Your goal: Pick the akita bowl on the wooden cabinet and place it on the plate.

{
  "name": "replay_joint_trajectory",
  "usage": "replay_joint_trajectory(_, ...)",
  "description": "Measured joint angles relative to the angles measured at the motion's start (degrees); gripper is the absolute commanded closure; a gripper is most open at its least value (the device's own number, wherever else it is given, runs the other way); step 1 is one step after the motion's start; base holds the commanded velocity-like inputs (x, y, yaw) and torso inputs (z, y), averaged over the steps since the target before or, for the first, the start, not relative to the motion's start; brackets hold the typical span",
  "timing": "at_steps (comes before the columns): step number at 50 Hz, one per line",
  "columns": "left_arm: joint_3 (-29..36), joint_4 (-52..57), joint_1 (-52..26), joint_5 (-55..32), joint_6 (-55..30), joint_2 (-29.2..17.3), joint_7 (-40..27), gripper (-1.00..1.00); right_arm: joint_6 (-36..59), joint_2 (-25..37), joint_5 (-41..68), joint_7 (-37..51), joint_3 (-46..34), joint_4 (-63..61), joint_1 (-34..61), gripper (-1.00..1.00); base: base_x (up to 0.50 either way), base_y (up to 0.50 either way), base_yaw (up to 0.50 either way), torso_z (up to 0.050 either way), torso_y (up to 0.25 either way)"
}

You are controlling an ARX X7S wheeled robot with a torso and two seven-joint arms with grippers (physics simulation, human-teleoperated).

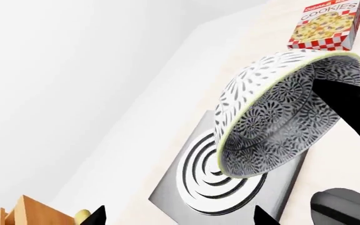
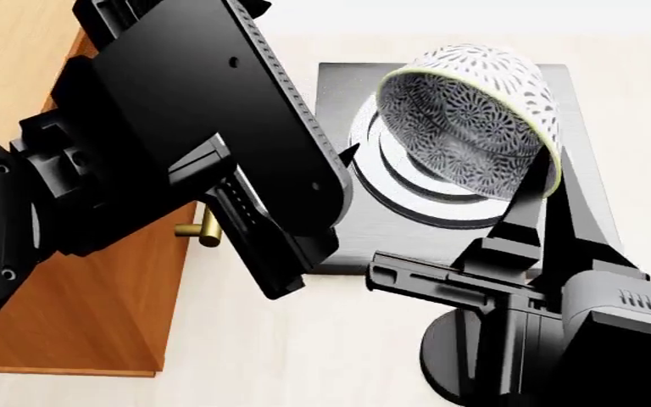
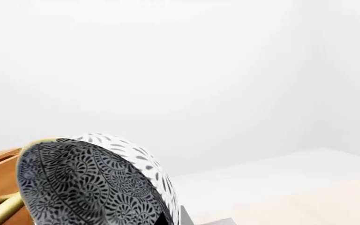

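Observation:
The akita bowl [image 2: 473, 119], white outside with black floral patterning inside and a pale green rim, hangs tilted on its side above the stove. My right gripper [image 2: 542, 185] is shut on its rim; one black finger lies inside the bowl [image 3: 86, 187] in the right wrist view. My left gripper [image 1: 180, 220] is open and holds nothing, its two black fingertips [image 1: 97, 217] wide apart, just left of the bowl [image 1: 273, 117]. The wooden cabinet [image 2: 99, 314], orange-brown with a brass handle [image 2: 201, 229], stands to the left. The plate is out of view.
A grey square stove plate [image 2: 416, 229] with black and white concentric rings [image 1: 211, 187] lies on the pale table under the bowl. A red and white cookies box [image 1: 327, 23] stands farther off. My bulky left arm [image 2: 190, 127] covers the cabinet's top.

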Motion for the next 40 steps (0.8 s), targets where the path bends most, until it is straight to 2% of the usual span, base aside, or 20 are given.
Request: replay_joint_trajectory(40, -1.72, 0.52, 1.05, -0.45, 1.3, -1.5, -4.27, -1.0, -0.73, 3.43, 2.4, 6.01, 10.06, -2.97, -4.47, 1.0, 0.0, 0.0, 0.0, 0.0, 0.001)
